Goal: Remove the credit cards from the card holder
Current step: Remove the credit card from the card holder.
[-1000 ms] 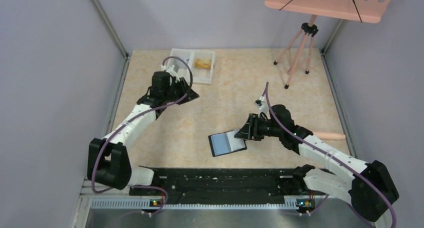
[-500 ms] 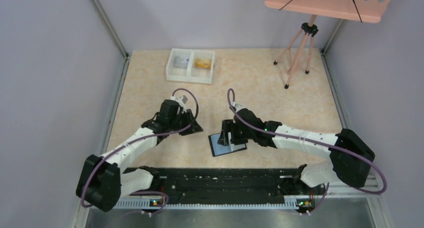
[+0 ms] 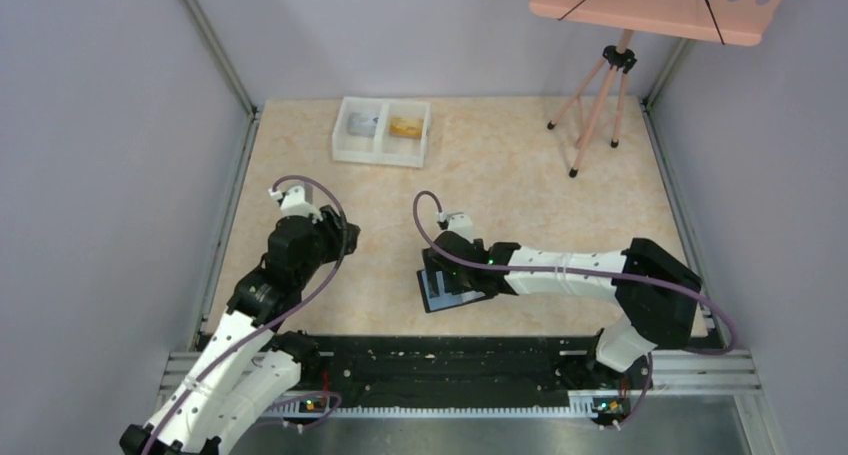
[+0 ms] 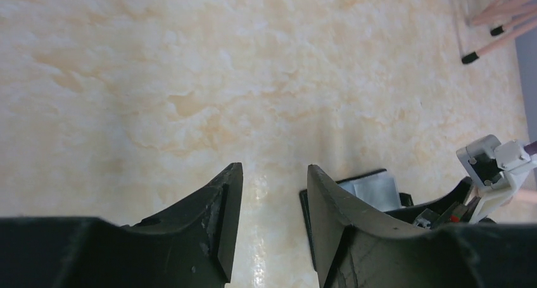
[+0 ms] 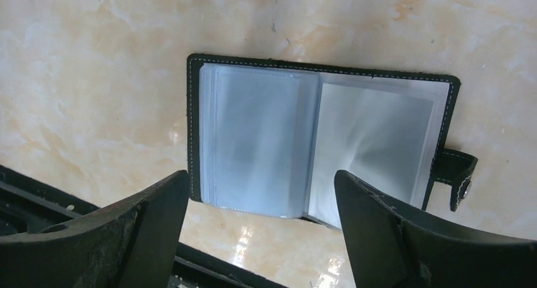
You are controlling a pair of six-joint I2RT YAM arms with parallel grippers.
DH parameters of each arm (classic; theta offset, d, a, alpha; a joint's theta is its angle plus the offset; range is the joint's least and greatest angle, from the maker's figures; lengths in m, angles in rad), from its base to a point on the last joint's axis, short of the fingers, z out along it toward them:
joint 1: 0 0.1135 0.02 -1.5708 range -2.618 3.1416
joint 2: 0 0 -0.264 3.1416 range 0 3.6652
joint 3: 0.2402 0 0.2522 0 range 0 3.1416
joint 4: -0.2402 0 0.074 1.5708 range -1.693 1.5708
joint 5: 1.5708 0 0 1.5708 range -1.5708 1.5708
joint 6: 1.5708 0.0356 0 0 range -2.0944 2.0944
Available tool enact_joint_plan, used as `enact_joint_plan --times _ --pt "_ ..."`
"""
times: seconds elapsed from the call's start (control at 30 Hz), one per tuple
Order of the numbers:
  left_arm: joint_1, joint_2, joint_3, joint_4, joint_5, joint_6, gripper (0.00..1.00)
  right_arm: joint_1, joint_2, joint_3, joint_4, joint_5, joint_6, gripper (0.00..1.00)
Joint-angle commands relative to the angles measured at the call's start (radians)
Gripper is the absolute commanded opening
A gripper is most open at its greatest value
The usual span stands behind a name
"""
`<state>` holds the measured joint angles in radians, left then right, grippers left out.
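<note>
The card holder [image 5: 316,142] lies open on the table, a black cover with clear blue-grey sleeves that look empty. It also shows in the top view [image 3: 462,295] and the left wrist view [image 4: 373,188]. My right gripper [image 5: 261,177] hangs open just above its near edge, holding nothing; in the top view it [image 3: 440,275] covers part of the holder. My left gripper [image 4: 272,171] is open and empty, well above bare table left of the holder [image 3: 345,235]. An orange-gold credit card [image 3: 405,127] lies in the white tray's right compartment, a greyish card [image 3: 362,123] in the left one.
The white two-compartment tray [image 3: 382,153] stands at the back centre-left. A pink stand on a tripod [image 3: 598,95] is at the back right. A black rail [image 3: 440,360] runs along the near edge. Walls close in the table on three sides.
My left arm has drawn back from the tray to the near left. My right gripper has swung left and now hangs over the open holder.
</note>
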<state>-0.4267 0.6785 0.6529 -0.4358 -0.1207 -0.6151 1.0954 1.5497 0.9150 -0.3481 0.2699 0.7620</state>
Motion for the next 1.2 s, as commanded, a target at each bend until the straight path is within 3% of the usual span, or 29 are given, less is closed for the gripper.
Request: enact_joint_plan --times 0.0,0.37,0.53,0.7,1.17 --pt "0.002 -0.082 0.016 -0.06 -0.167 0.026 0.48 0.032 0.049 0.081 -0.041 0.096 0.012 0.85" --pt "0.002 -0.105 0.002 -0.063 -0.134 0.029 0.48 0.063 0.166 0.156 -0.112 0.137 0.004 0.8" --pt "0.003 -0.083 0.003 -0.061 -0.103 0.029 0.48 0.064 0.165 0.14 -0.094 0.125 0.006 0.57" --pt "0.003 -0.062 -0.004 -0.05 -0.058 0.016 0.47 0.064 0.145 0.124 -0.074 0.122 0.016 0.5" --pt "0.001 0.062 -0.115 0.107 0.24 -0.032 0.44 0.056 0.041 0.033 0.05 0.07 0.038 0.4"
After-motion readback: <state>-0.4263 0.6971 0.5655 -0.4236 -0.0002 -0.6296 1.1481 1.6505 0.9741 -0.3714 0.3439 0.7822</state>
